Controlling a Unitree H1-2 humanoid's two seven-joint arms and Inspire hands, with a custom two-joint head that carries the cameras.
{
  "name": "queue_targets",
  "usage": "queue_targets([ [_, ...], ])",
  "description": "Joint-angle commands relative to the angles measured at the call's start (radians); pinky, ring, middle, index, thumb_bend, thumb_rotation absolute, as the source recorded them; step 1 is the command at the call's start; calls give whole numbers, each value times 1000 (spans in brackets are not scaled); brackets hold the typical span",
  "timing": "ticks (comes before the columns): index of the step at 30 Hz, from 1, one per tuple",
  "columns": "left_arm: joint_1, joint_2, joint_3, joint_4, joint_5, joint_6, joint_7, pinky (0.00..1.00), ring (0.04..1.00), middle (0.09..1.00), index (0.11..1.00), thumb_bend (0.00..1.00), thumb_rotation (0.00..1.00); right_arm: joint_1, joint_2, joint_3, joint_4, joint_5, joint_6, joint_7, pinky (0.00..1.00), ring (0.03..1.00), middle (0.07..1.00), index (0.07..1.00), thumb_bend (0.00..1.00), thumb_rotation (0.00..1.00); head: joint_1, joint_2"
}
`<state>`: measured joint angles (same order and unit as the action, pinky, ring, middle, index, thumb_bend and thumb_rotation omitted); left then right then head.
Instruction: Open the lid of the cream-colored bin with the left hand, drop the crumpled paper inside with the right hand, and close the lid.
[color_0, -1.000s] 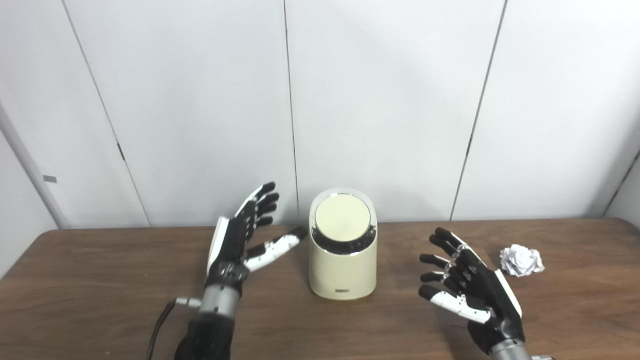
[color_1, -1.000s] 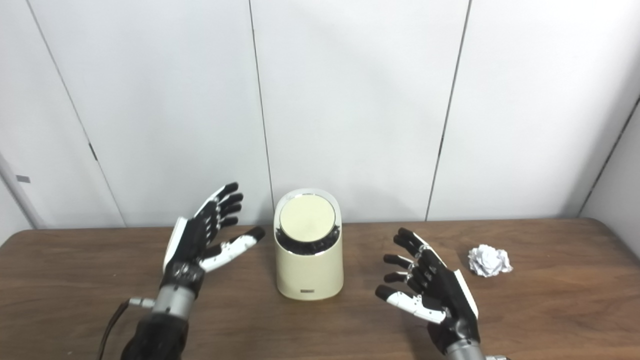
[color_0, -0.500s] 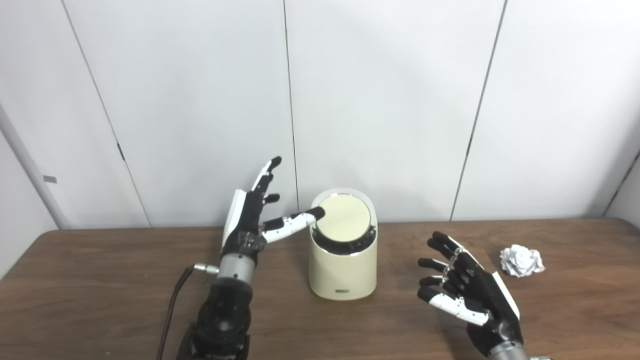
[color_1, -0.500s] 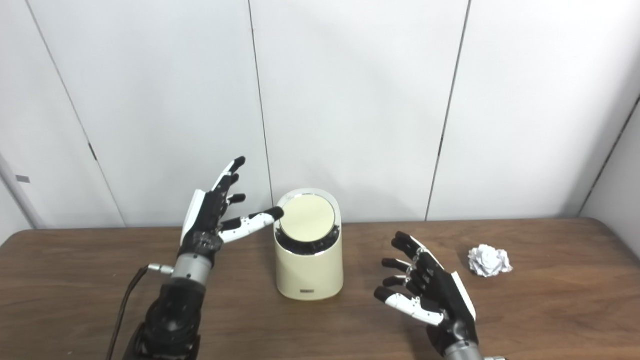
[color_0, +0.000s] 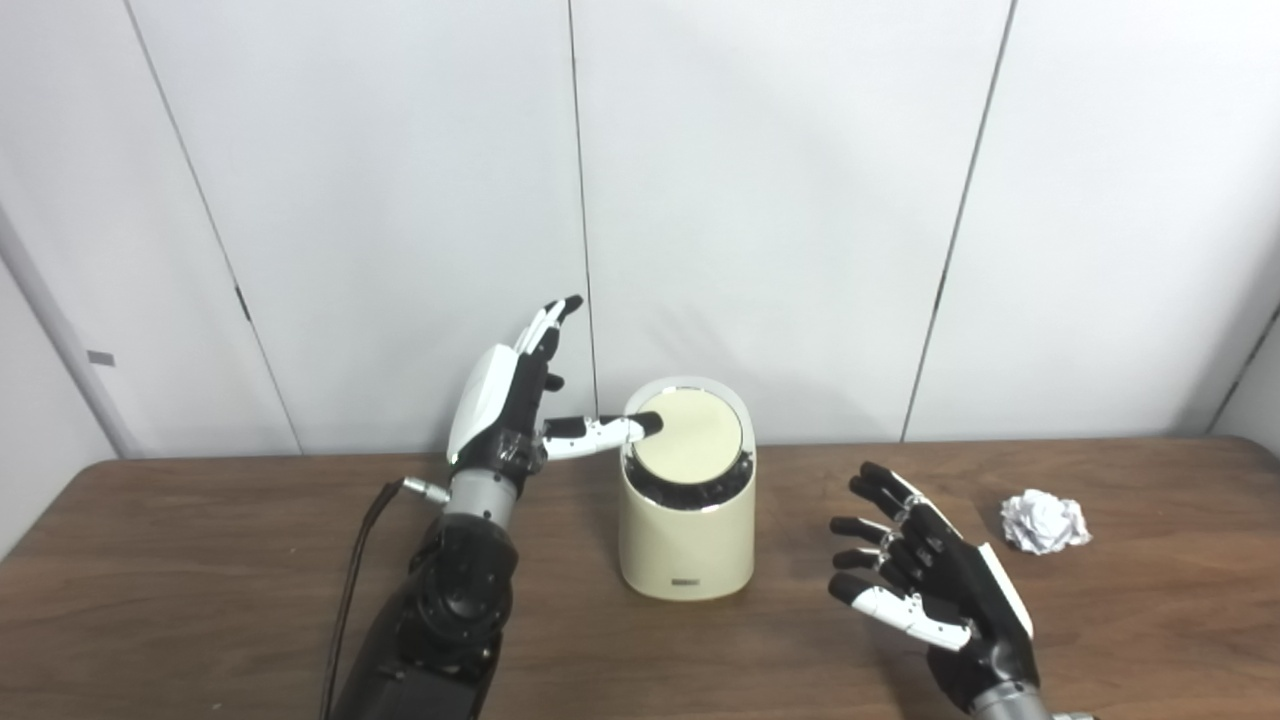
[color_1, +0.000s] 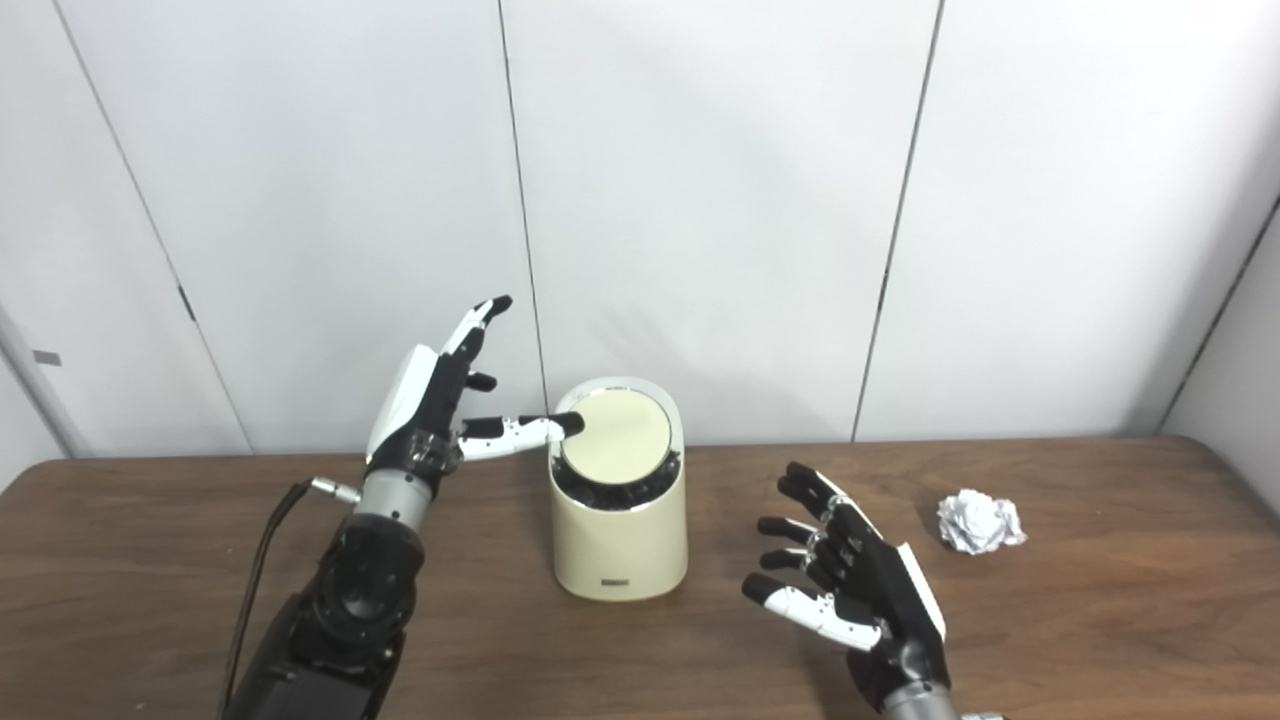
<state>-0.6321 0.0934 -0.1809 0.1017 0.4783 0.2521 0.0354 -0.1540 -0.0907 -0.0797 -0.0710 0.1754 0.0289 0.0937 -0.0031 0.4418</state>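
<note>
A cream-colored bin (color_0: 686, 530) stands mid-table, its round lid (color_0: 690, 432) lying flat in the slanted top. My left hand (color_0: 512, 410) is raised beside the bin's upper left, open, fingers pointing up, and its thumb tip rests on the lid's left edge. The crumpled white paper (color_0: 1043, 521) lies on the table at the far right. My right hand (color_0: 930, 585) hovers open to the right of the bin, fingers spread, holding nothing, well short of the paper.
The brown wooden table (color_0: 200, 560) runs up to a white panelled wall (color_0: 780, 200) close behind the bin. A black cable (color_0: 350, 570) trails from my left wrist down over the table.
My left hand, already raised beside the bin, moved right until its thumb reached the lid's left edge. The right hand drifted slightly left. Bin and paper stayed put.
</note>
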Motion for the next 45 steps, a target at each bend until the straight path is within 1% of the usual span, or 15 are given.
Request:
queue_targets([
  [1,-62,9,-11,-16,30,-6,4,767,1000,1000,1000,988,315,-33,-1,-3,-41,-2,-31,-5,584,716,858,840,825,140,-2,3],
  [5,-71,12,-25,-4,47,-8,-6,821,1000,1000,1000,1000,308,-35,5,-5,-46,6,-23,-8,574,711,855,838,835,124,-5,4],
  [9,-78,13,-41,10,70,-3,-9,848,1000,1000,1000,1000,304,-35,6,0,-45,-5,-27,-12,570,714,857,839,836,146,-8,4],
  [13,-82,13,-50,28,85,-5,-5,874,1000,1000,1000,986,286,-37,10,2,-45,-9,-26,-15,564,704,855,836,834,132,-10,3],
  [15,-85,12,-55,37,93,-1,-5,876,1000,1000,1000,991,290,-37,13,5,-47,-16,-25,-19,577,705,854,834,817,108,-12,3],
  [18,-86,12,-60,46,97,0,-8,900,1000,1000,1000,1000,311,-37,16,8,-50,-24,-24,-22,580,708,854,833,808,108,-15,3],
  [22,-83,14,-73,63,105,-12,-2,896,1000,1000,1000,1000,317,-38,18,6,-46,-24,-32,-21,575,709,853,831,810,113,-17,2],
  [25,-83,13,-90,78,122,-7,0,866,1000,1000,1000,999,290,-39,16,6,-43,-22,-38,-17,583,703,852,834,825,133,-17,0],
  [27,-84,10,-96,89,133,-3,2,868,1000,1000,1000,996,283,-38,19,7,-51,-25,-33,-19,591,703,853,838,826,147,-17,-1],
  [30,-86,7,-103,114,143,-11,13,862,1000,1000,1000,1000,281,-37,21,8,-57,-22,-30,-19,591,710,859,842,804,109,-19,0],
  [33,-86,6,-115,129,157,-20,26,854,1000,1000,1000,1000,277,-38,23,7,-59,-23,-29,-22,592,709,859,841,811,109,-20,0],
  [36,-89,7,-131,143,185,-26,40,838,1000,1000,1000,1000,281,-38,24,6,-57,-14,-28,-17,597,706,858,837,833,129,-21,0],
  [40,-100,14,-168,140,246,8,30,818,1000,1000,1000,1000,284,-38,21,8,-54,-16,-37,-12,605,706,860,840,835,142,-21,5],
  [43,-113,12,-184,129,283,42,18,857,1000,1000,1000,1000,264,-36,21,11,-57,-25,-39,-13,598,705,861,841,839,165,-19,7],
  [45,-124,11,-193,122,306,64,10,863,1000,1000,1000,1000,258,-36,22,11,-58,-24,-35,-14,596,701,859,841,844,174,-19,7],
])
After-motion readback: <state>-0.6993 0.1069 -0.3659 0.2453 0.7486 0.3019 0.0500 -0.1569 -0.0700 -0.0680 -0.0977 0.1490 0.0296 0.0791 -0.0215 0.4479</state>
